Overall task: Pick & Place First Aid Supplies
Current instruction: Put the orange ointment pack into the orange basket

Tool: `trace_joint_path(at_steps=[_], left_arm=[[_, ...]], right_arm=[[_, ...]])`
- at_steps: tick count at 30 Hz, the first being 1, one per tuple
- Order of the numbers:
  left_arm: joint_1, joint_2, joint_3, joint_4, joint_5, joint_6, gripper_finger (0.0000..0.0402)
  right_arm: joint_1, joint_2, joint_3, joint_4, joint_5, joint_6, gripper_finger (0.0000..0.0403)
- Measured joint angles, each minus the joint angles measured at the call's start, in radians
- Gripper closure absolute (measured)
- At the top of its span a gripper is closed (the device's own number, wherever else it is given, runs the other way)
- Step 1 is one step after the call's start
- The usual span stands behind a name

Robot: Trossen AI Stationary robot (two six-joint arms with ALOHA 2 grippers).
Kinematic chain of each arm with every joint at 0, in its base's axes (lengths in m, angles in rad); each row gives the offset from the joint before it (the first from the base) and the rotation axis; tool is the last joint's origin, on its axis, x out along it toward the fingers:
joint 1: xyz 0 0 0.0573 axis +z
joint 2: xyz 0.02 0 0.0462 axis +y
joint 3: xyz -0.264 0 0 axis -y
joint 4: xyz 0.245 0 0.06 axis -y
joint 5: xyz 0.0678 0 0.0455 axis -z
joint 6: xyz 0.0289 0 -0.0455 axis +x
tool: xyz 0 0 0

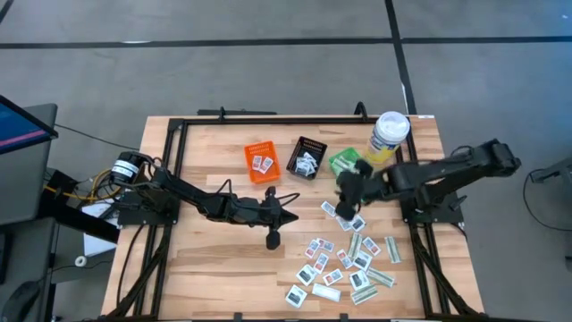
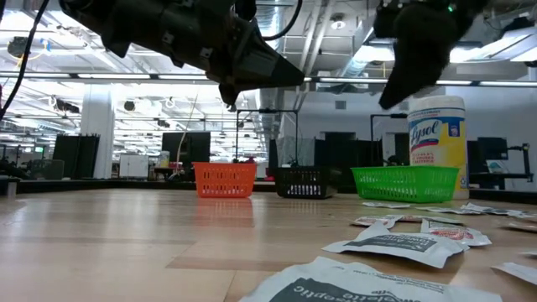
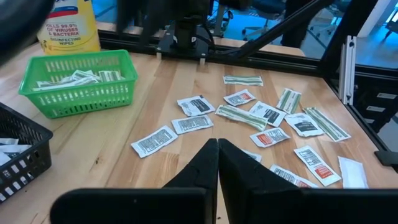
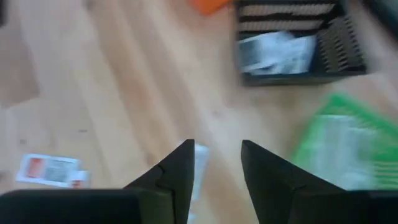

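The first aid packets (image 1: 350, 259) lie scattered flat on the table's near right part, white squarish ones and pale-green strips (image 3: 239, 116). A few more lie in the black bin (image 4: 278, 52) and the green bin (image 3: 79, 79). My left gripper (image 1: 286, 217) hangs shut and empty over the table's middle, left of the pile, with its tip (image 2: 289, 75) pointing right. My right gripper (image 1: 347, 190) is open and raised (image 2: 404, 74) near the green bin (image 1: 344, 162), above the pile's far edge. My right gripper (image 4: 217, 171) has the edge of a white packet (image 4: 200, 167) showing against the inner side of one finger (image 4: 177, 174). I cannot tell whether it touches the finger or lies on the table below. My left gripper touches nothing.
An orange bin (image 1: 262, 162), a black bin (image 1: 307, 157) and the green bin stand in a row at the table's far middle. A yellow canister with a white lid (image 1: 390, 134) stands behind them on the right. Bare wood (image 1: 206, 268) lies to the near left.
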Motion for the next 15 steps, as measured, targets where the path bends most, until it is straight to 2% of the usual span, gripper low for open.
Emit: trace_joint_path(at_steps=[5,10,15], left_arm=[[-0.011,0.0,0.0,0.0,0.0,0.0,0.039],[-0.015,-0.003,0.0,-0.001,-0.002,-0.007,0.039],[-0.019,-0.017,0.0,0.005,-0.003,-0.007,0.039]], right_arm=[[0.079,0.126,-0.101,0.232,0.0,0.098,0.028],[0.068,0.311,-0.094,0.248,-0.009,0.184,0.028],[0.025,0.433,-0.061,0.236,-0.093,0.236,0.0281]])
